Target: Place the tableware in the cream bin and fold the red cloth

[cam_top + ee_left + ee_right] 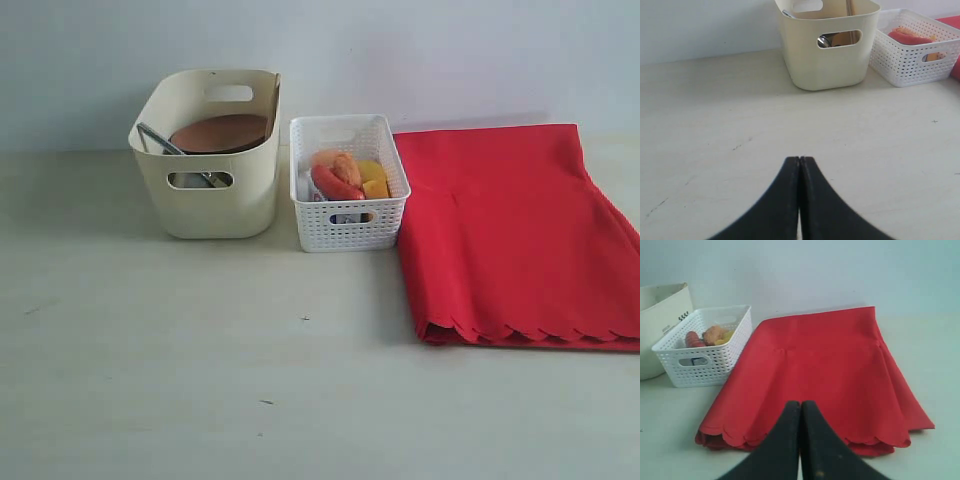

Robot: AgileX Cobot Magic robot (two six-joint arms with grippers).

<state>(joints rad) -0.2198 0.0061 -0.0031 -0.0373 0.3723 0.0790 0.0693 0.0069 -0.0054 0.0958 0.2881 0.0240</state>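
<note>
Closest to each wrist camera is a pair of black fingers pressed flat together and holding nothing: the left gripper (799,159) hangs over a bare stretch of the pale table (200,350), and the right gripper (800,402) hangs just short of the red cloth (510,230). Neither arm shows in the exterior view. The cloth lies on the right side of the table, directly ahead of the right fingers, with its scalloped edge turned toward them and showing stacked layers, so it appears already folded. Its long axis seems to run away from the fingers toward the back wall. The right arm is clearly the nearer one to it; the left is well apart from it, facing the bins. Just beside the cloth's left edge, farther back, stands a white lattice basket (350,225) holding orange, red and yellow foods (345,175). To its left, close but apart, stands the taller cream bin (215,210). A round brown plate (220,132) leans inside, with a grey metal handle (160,138) beside it. No tableware lies loose on the table, so both parts of the task look complete.
</note>
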